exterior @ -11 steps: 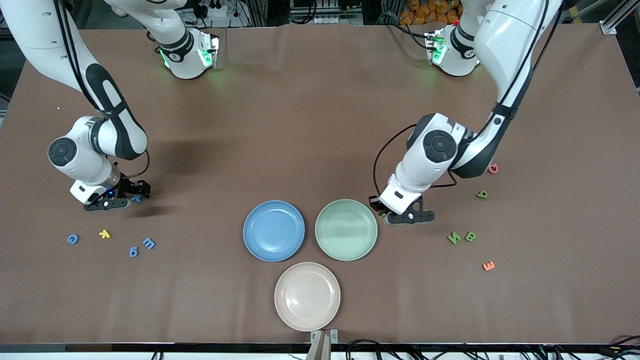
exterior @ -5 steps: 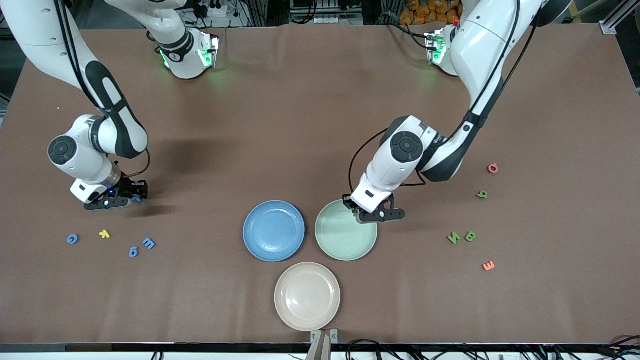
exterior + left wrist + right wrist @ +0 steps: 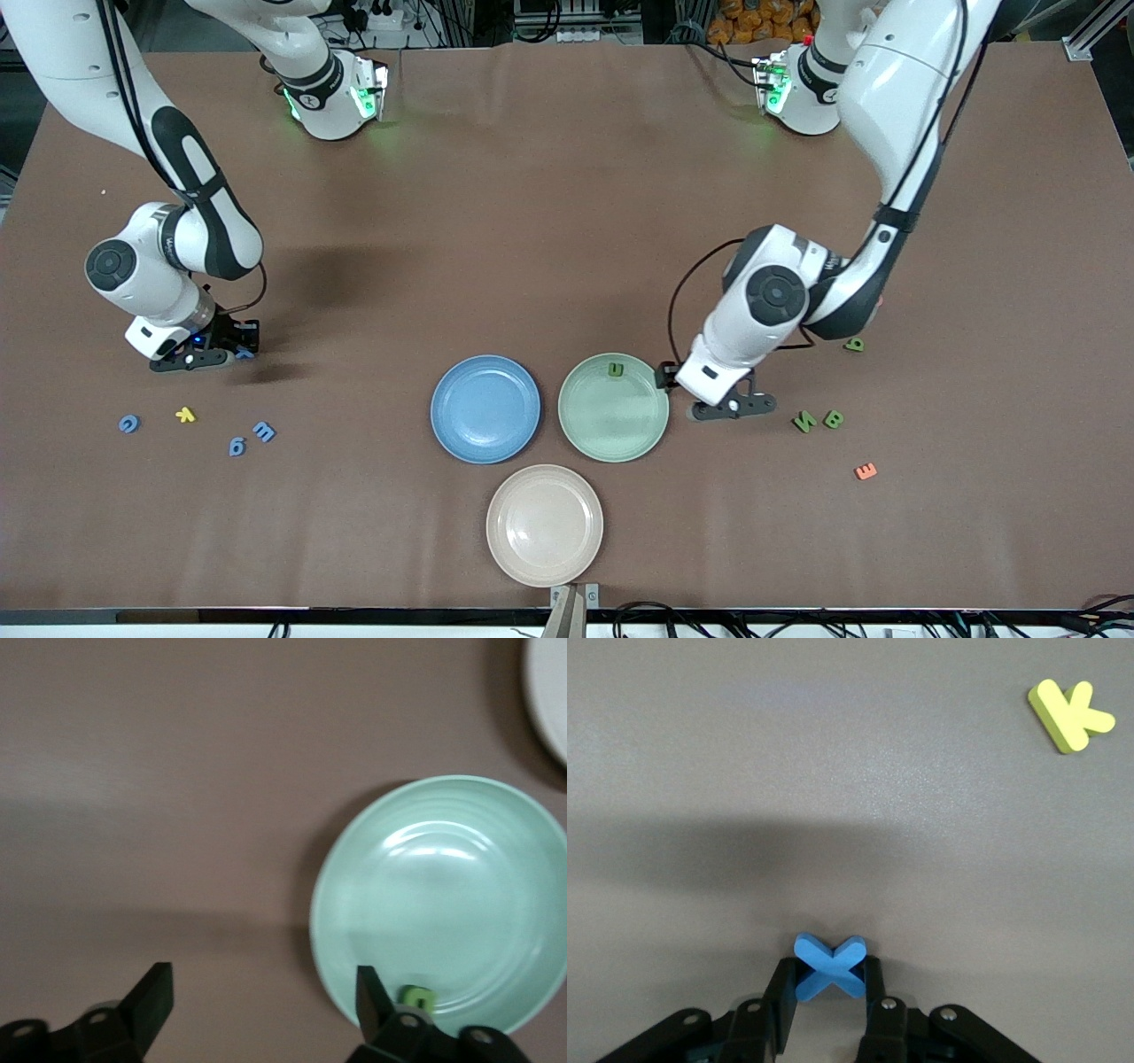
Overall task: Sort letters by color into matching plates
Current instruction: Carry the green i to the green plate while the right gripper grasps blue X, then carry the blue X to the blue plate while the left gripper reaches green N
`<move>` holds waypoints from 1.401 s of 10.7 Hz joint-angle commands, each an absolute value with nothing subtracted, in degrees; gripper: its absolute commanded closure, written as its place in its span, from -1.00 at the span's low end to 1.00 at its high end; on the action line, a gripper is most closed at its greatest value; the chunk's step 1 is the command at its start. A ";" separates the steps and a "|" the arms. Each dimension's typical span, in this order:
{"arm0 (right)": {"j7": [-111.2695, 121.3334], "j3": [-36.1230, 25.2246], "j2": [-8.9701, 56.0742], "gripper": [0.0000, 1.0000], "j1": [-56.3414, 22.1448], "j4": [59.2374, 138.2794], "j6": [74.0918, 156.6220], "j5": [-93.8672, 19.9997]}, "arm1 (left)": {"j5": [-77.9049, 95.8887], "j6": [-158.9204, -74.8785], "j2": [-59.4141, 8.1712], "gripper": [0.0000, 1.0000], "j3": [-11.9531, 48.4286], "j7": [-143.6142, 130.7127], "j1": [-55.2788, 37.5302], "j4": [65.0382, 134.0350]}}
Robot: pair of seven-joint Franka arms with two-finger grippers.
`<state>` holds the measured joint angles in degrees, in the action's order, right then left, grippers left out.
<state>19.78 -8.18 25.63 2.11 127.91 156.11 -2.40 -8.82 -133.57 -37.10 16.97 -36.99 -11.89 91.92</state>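
Right gripper [image 3: 830,992] pinching the small blue X-shaped foam letter [image 3: 829,966] on the brown table [image 3: 532,221] (grip looks centred, I think). Lift straight before swinging to the blue round plate [image 3: 485,408]. Left gripper [image 3: 722,403] spread, beside the mint-green plate [image 3: 620,425] holding one green letter [image 3: 615,369].

Even overhead light, soft shadows, slight blur

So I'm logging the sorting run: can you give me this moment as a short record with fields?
green plate: one green letter in it
blue plate: no letter
beige plate: no letter
left tool: open, beside the green plate's rim
right tool: closed on a blue X-shaped letter at the table
yellow letter: on the table, unsorted
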 commanded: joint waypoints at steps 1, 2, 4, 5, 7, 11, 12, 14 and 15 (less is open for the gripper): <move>19.60 -6.24 24.44 0.46 3.34 128.06 156.19 -2.28 | -9.93 -129.12 -35.60 -1.00 17.23 -34.01 -6.96 92.90; 19.60 -5.89 24.00 0.49 3.34 127.36 155.83 -2.29 | -9.93 -128.24 -35.51 -1.00 17.14 -37.84 -5.99 92.90; 18.82 -5.54 23.47 0.51 3.34 125.78 153.47 -2.46 | -10.11 -128.14 -36.03 -1.00 15.22 -46.03 -5.01 92.81; 16.98 -4.23 22.77 0.51 3.34 124.55 151.28 -2.46 | -10.02 -128.14 -36.30 -1.00 13.99 -48.23 -5.01 92.90; 12.67 -1.60 21.98 0.51 3.17 120.96 146.01 -2.55 | -10.02 -128.23 -37.26 -1.00 11.96 -59.53 -5.27 92.73; 10.55 1.49 21.27 0.51 0.63 113.92 137.20 -9.65 | -10.28 -129.64 -39.81 -1.00 10.47 -66.01 -4.66 92.37; 9.68 1.41 21.70 0.51 -1.39 113.47 137.46 -11.15 | -10.28 -129.90 -40.42 -1.00 10.02 -66.01 -4.75 92.29; 5.56 1.58 22.84 0.51 -4.90 110.93 137.37 -11.34 | -10.28 -132.52 -41.22 -1.00 8.71 -65.13 -4.66 92.29; 4.23 1.67 23.98 0.50 -7.01 109.18 137.37 -11.42 | -10.28 -134.45 -41.92 -1.00 8.61 -64.95 -4.05 92.29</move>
